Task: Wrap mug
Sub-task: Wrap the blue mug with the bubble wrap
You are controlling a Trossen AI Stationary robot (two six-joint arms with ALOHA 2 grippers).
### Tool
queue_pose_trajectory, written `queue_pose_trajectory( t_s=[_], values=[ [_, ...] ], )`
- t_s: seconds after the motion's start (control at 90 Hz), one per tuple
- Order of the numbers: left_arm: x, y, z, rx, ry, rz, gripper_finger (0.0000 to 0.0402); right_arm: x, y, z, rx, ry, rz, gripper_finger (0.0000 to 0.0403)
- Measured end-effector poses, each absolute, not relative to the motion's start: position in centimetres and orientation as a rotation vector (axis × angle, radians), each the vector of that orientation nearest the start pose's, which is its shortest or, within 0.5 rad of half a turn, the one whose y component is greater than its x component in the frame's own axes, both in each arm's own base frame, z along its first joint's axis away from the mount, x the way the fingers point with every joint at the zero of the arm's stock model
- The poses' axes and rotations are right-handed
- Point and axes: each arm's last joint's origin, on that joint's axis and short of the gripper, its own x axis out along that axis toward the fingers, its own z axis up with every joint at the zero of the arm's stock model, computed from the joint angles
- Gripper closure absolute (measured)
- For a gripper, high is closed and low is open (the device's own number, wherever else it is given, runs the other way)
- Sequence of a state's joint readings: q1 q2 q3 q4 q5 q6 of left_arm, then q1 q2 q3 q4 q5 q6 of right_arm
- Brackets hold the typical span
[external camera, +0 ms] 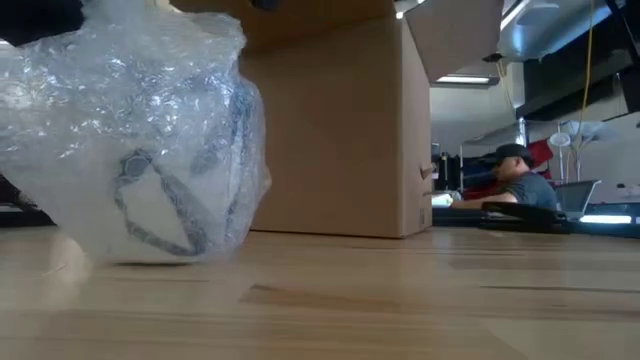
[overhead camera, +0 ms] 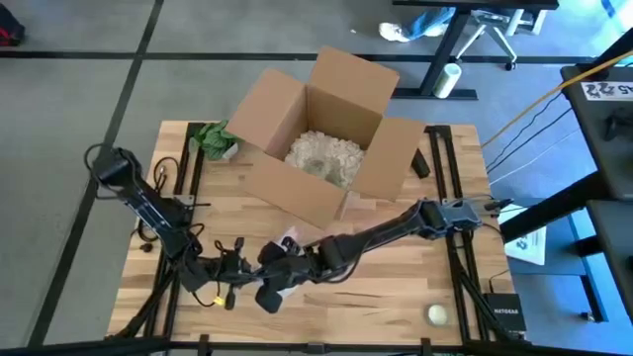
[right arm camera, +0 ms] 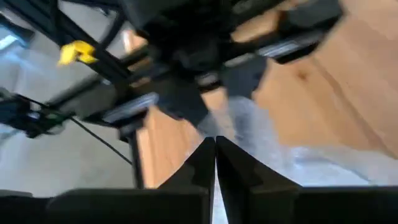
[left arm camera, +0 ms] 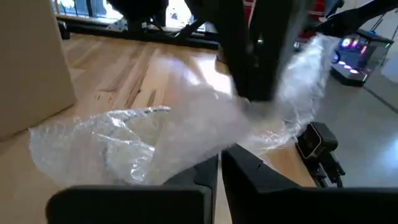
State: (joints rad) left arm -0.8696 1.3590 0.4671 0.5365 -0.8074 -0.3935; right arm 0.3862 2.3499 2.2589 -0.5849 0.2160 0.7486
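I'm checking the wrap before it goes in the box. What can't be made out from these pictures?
- Mug: low view shows it only through bubble wrap; its left side is cut off by the edge.
- High view: both arms cover the wrap, so the seam is hidden.
- Left claw and right claw: fingers closed, but what they pinch is blurred.
- Box contents: too small to identify.

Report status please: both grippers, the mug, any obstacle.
Left gripper and right gripper shut on the bubble wrap near the table's middle. Mug inside the bubble wrap, on the table. Open cardboard box behind, apart.
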Motion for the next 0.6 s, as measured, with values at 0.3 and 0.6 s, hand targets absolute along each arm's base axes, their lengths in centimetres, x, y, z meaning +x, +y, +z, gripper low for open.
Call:
queue_pose_trajectory(
  t_s=[0.3,0.6],
  values=[
    [17.7,-16.8,18.0,-0.107,0.278,-0.026,0.0401,48.6,18.9,25.1,0.514,0.791,-0.207,0.0403],
    [17.5,-17.3,18.2,-0.120,0.297,-0.146,0.0400,48.4,18.8,25.0,0.503,0.803,-0.235,0.0403]
  ],
)
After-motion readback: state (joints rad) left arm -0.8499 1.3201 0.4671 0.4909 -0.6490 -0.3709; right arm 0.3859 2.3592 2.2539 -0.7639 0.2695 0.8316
